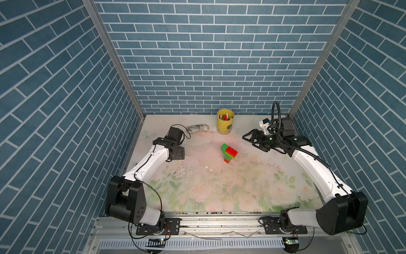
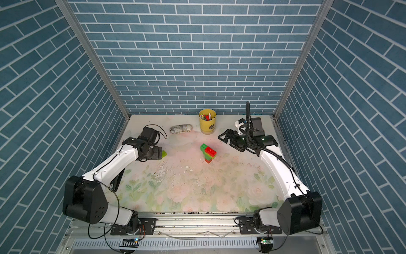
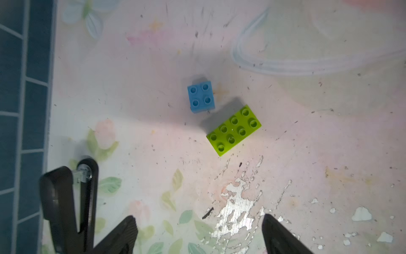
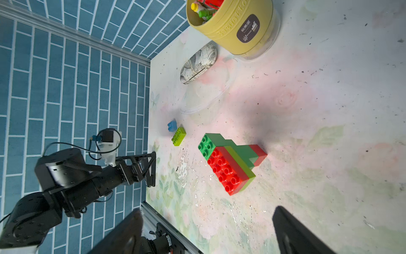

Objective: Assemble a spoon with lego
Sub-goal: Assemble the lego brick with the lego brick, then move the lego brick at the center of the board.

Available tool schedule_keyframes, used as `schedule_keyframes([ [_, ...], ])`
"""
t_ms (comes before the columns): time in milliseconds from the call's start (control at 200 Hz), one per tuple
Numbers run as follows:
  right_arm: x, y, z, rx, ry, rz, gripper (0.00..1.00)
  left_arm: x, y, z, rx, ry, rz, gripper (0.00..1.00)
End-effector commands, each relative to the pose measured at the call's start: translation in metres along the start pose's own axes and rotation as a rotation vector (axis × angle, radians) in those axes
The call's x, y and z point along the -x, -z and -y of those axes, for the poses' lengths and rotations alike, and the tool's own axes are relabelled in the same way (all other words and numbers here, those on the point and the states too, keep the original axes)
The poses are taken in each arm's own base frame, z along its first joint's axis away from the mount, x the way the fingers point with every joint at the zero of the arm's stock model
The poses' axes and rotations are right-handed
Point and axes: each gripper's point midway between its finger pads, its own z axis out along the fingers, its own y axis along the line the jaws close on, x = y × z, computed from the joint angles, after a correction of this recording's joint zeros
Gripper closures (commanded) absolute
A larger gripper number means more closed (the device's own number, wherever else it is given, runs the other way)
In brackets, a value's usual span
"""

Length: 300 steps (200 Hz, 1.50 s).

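Item one: the spoon (image 1: 229,152), a partial build of joined chunky plastic bricks, sits at mid-table with a narrow red-and-green stem below and a wider lime, green and red head above, top studs facing up; neither arm touches it. Item two: a loose light-blue square studded brick (image 3: 201,96) and a loose lime oblong studded brick (image 3: 234,129) lie just beside each other on the flower-printed table (image 1: 219,193), near its left edge and well apart from the spoon. The left claw (image 3: 200,233) hangs over this pair, jaws spread wide, nothing between them. The right claw (image 4: 208,231) is raised to the right of the spoon, jaws likewise wide apart and holding nothing. A yellow round cup (image 1: 225,125) of small bits and a grey patterned pouch (image 1: 197,129) stand near the back wall.
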Motion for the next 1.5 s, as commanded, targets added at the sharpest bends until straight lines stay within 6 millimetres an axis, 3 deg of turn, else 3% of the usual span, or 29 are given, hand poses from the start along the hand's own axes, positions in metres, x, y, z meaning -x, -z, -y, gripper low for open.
schedule_keyframes([
  [0,0.003,0.006,-0.01,0.014,0.05,0.002,0.07,0.018,-0.022,0.01,-0.075,0.225,0.048,0.06],
  [270,0.001,0.004,-0.006,-0.007,0.05,-0.015,0.07,0.043,-0.075,0.04,-0.222,0.206,-0.004,0.05],
  [535,0.006,0.004,-0.006,-0.018,0.049,-0.01,0.07,0.057,-0.097,0.056,-0.27,0.168,-0.032,0.05],
  [655,0.01,0.002,-0.007,-0.023,0.047,-0.009,0.07,0.039,-0.095,0.076,-0.332,0.163,-0.085,0.06],
  [850,0.019,-0.001,-0.015,-0.042,0.079,0.0,0.08,0.001,-0.066,0.121,-0.409,0.101,-0.094,0.06],
  [925,0.019,-0.005,-0.022,-0.058,0.103,-0.007,0.08,-0.001,-0.058,0.109,-0.359,0.116,-0.053,0.05],
  [1135,-0.001,-0.032,-0.045,-0.191,0.258,-0.07,0.09,0.021,-0.018,0.077,-0.375,0.225,0.076,0.03],
  [1305,-0.016,-0.07,-0.075,-0.38,0.477,-0.063,0.12,0.041,-0.012,0.007,-0.314,0.385,0.109,0.03],
  [1495,-0.05,-0.158,-0.096,-0.56,0.67,-0.131,0.2,0.039,-0.01,-0.077,-0.209,0.58,0.173,0.03],
])
